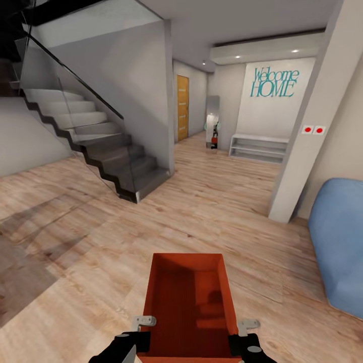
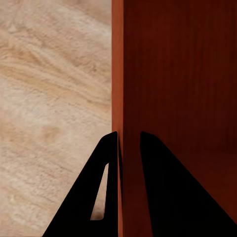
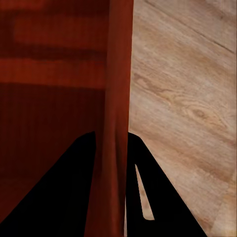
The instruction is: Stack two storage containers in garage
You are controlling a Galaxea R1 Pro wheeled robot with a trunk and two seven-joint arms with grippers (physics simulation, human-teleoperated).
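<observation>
One orange-red storage container (image 1: 189, 307) hangs low in the head view, lidless, held over the light wood-plank floor (image 1: 212, 201) of the living room. My left gripper (image 1: 142, 327) is shut on its left wall, and my right gripper (image 1: 242, 330) is shut on its right wall. In the left wrist view the two black fingers (image 2: 106, 197) pinch the thin red wall (image 2: 118, 98). The right wrist view has the same grip, with black fingers (image 3: 158, 202) on either side of the wall (image 3: 118, 98). The container is empty inside.
A dark staircase (image 1: 96, 146) with a glass rail rises at the left. A white column (image 1: 307, 131) and a blue sofa (image 1: 340, 242) stand at the right. Ahead are a honey-wood door (image 1: 182, 107), a low white shelf (image 1: 258, 147) and a "Welcome HOME" wall.
</observation>
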